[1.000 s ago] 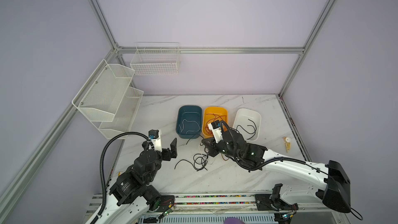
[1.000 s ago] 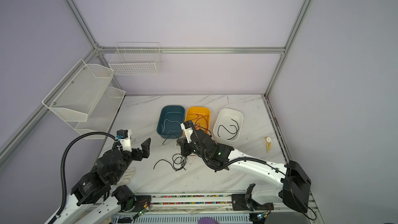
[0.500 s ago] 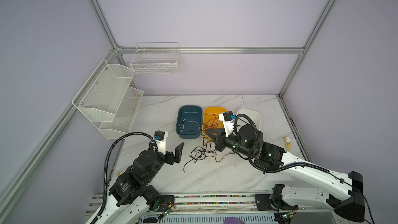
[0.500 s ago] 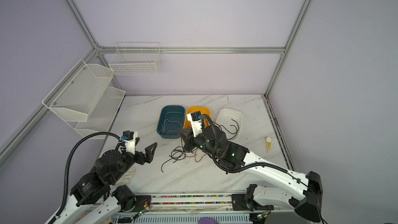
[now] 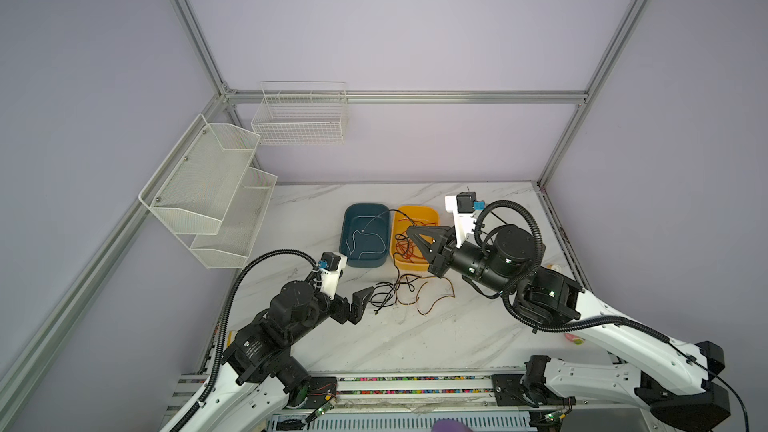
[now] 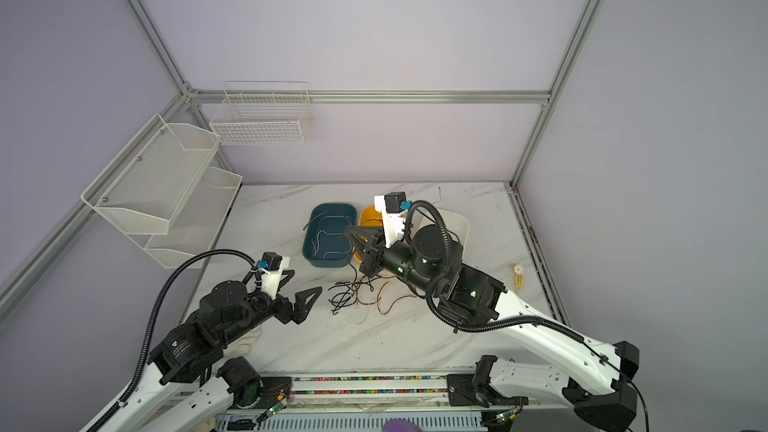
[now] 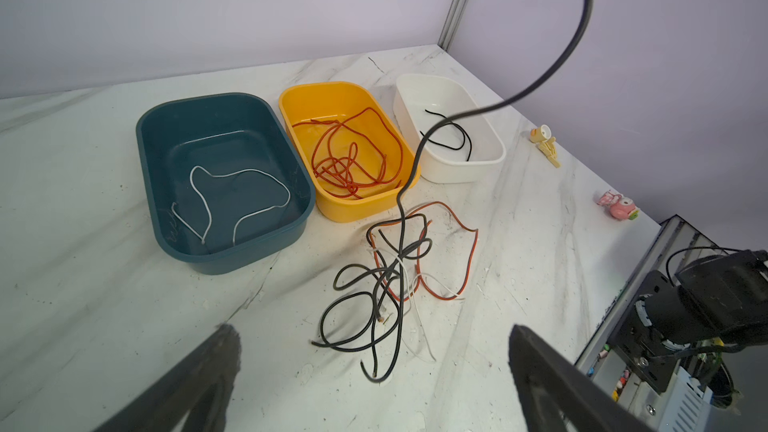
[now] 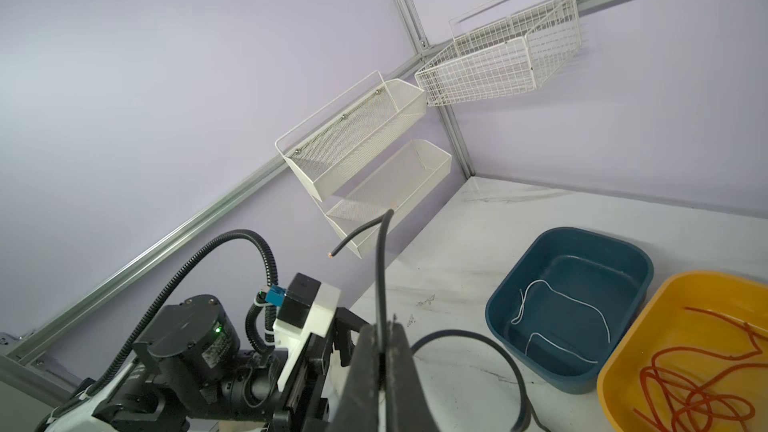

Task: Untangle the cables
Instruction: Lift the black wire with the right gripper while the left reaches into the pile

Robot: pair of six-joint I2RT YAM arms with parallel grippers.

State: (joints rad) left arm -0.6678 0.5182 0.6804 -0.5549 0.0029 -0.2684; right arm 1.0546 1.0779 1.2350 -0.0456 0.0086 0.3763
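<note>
The tangle of cables (image 5: 398, 292) (image 6: 352, 293) (image 7: 395, 276), black, red-orange and white strands, lies on the marble table in front of the bins. My right gripper (image 5: 410, 229) (image 6: 347, 235) (image 8: 382, 328) hovers high above the table, in front of the bins, shut on a black cable (image 8: 380, 268). That black cable (image 7: 415, 160) climbs from the tangle up out of the left wrist view. My left gripper (image 5: 363, 297) (image 6: 308, 297) (image 7: 374, 334) stands open, well above the table, just left of the tangle, with nothing between its fingers.
A blue bin (image 5: 345, 238) (image 7: 149, 168) holds a white cable. The orange bin (image 5: 415, 210) (image 7: 286, 105) holds red-orange ones, and the white bin (image 6: 462, 222) (image 7: 457, 170) a black one. Two small toys (image 7: 544, 143) (image 7: 617, 207) lie at the right. Wire racks (image 5: 208, 193) hang on the left wall.
My right gripper has risen nearly straight up with the black cable, dragging the tangle toward the bins. My left gripper has moved right, closer to the tangle.
</note>
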